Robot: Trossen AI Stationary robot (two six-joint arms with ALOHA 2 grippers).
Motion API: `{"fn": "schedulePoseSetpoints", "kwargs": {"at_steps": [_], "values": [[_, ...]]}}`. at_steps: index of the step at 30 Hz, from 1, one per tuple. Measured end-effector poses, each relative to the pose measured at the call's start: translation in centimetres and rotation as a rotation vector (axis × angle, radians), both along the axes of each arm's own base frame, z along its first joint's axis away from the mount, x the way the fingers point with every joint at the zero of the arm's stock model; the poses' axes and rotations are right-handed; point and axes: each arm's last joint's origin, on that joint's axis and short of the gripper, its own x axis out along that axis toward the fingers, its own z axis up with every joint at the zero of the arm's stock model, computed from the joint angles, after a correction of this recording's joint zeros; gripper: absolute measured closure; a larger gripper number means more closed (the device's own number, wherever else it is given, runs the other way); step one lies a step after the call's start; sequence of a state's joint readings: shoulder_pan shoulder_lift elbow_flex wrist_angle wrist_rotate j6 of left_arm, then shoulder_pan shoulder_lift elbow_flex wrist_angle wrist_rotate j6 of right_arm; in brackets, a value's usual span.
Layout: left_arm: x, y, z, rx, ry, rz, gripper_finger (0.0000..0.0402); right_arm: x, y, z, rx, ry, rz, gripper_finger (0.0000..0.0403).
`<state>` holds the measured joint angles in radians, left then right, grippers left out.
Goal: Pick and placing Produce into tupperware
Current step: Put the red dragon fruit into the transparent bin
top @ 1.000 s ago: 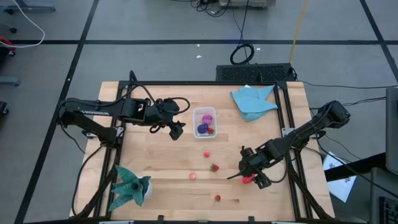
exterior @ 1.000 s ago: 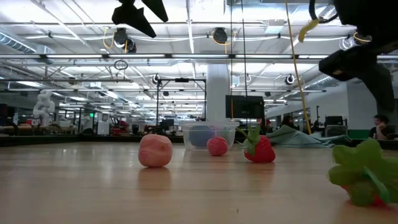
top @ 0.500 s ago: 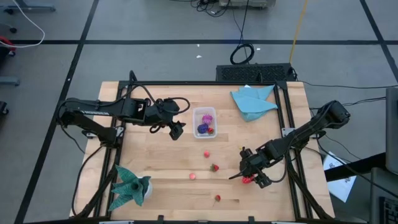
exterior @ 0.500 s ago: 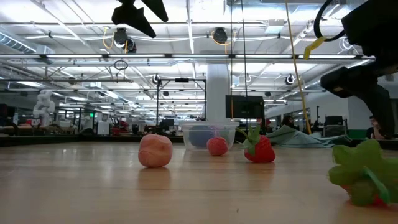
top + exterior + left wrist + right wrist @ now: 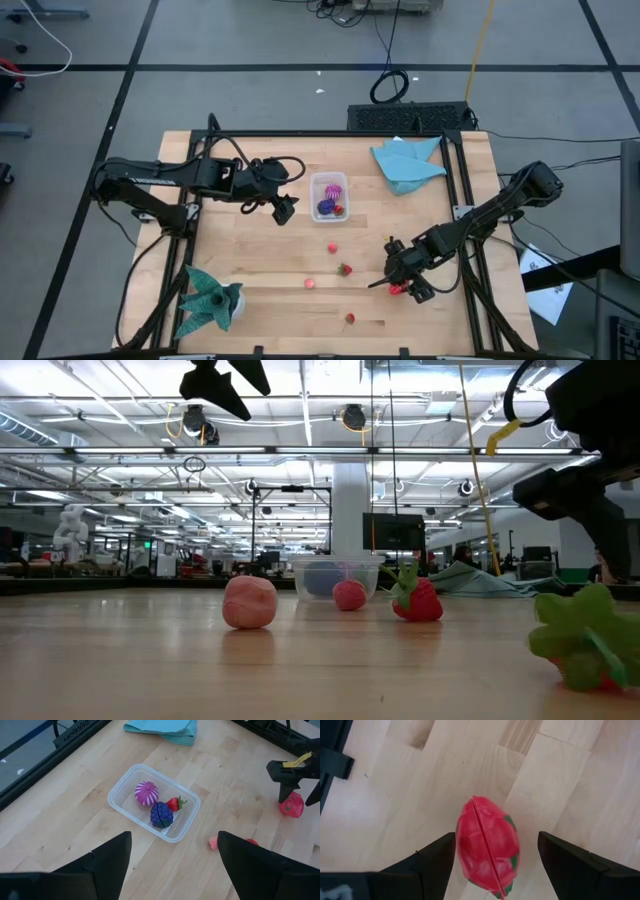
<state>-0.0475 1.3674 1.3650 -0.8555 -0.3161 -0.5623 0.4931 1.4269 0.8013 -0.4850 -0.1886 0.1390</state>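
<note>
A: Three fruits sit in the tupperware (image 5: 154,802) already: a pink striped ball (image 5: 146,793), a purple berry (image 5: 161,814), a small strawberry (image 5: 174,804). Tub is at about 12 o'clock of bench (image 5: 260,270) centre in the high view.

B: Loose produce?

A: Four small pieces at roughly 6 o'clock from the tub: a pink one (image 5: 332,247), a strawberry (image 5: 345,268), a pale pink one (image 5: 310,283), a red one (image 5: 350,318) near the front edge. Plus the oval red fruit (image 5: 487,845), out at 4 o'clock from the tub.

B: Which arm is on it?

A: Right gripper (image 5: 403,287). Fingers are spread wide and empty, one on each side of the oval fruit; in its wrist view neither touches it. Fruit lies off centre between them, close to the left-hand one, on the bench.

B: Long axis?

A: Runs along the seam line, roughly in line with the fingers, not across the gap. I judge the close would land on the narrow sides, so it should seat fine, could squirt forward if off centre.

B: Left arm?

A: Left gripper (image 5: 284,210) hangs at 9 o'clock from the tub, fingers apart, holding nothing. It's nearer the tub; the right is nearer the oval fruit.

B: Any text, brands?

A: None readable. Just a yellow tag (image 5: 299,760) on the right arm, no legible writing.
</note>
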Motion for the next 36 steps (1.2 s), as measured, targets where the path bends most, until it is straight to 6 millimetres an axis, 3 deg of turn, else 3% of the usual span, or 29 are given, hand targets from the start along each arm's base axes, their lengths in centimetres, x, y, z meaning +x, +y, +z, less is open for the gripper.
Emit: {"fn": "schedulePoseSetpoints", "kwargs": {"at_steps": [21,36], "values": [[0.0,0.0,0.0,0.001,0.001,-0.002,0.0105,0.5,0.3,-1.7,-0.028,0.054,-0.001,0.0128],[0.0,0.0,0.0,0.002,0.001,-0.002,0.0105,-0.5,-0.3,-3.0,-0.046,0.086,-0.003,0.0128]]}}
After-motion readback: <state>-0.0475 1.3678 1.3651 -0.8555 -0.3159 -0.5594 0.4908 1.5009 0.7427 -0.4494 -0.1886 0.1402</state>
